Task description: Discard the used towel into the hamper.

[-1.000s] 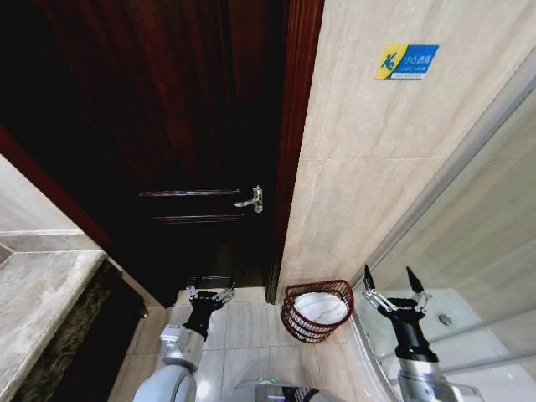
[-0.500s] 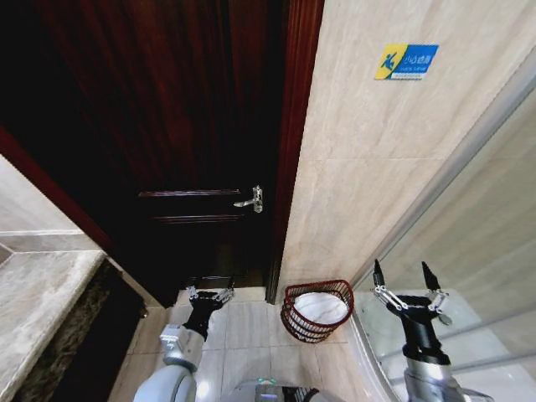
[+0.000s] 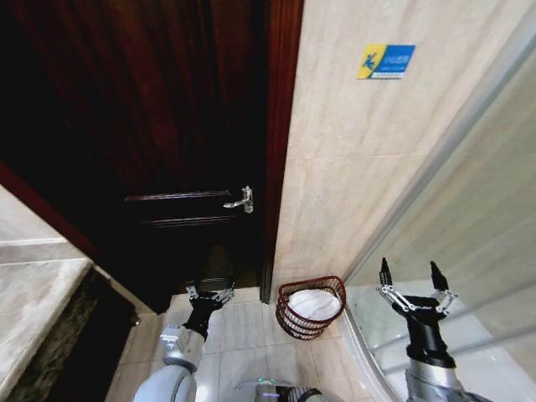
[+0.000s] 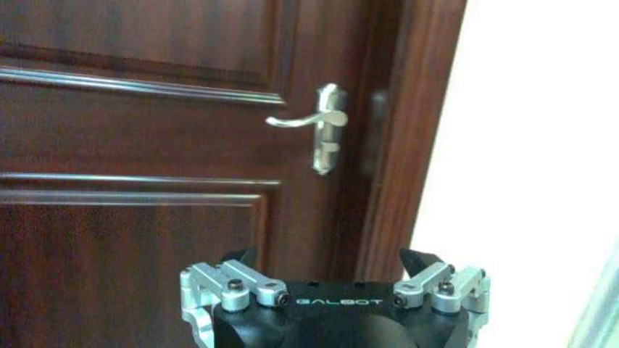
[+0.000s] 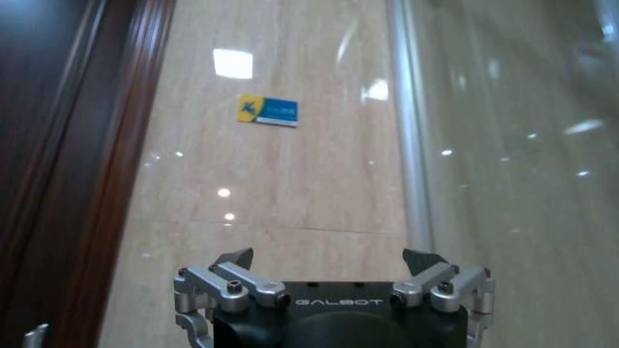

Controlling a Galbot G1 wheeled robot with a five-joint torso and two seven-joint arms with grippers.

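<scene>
Right gripper point(image 3: 416, 289) jaws spread wide and empty, fingers pointing up, held in front of the glass shower panel point(image 3: 469, 251) to the right of the small round dark-red wire hamper point(image 3: 311, 306); left gripper point(image 3: 208, 295) jaws also spread and empty, low near the dark wooden door point(image 3: 151, 126) with the silver lever handle point(image 3: 240, 200). Hamper sits on the tiled floor point(image 3: 243, 335) against the beige marble wall point(image 3: 352, 167), between the two arms, with a white towel point(image 3: 314, 304) lying inside it
</scene>
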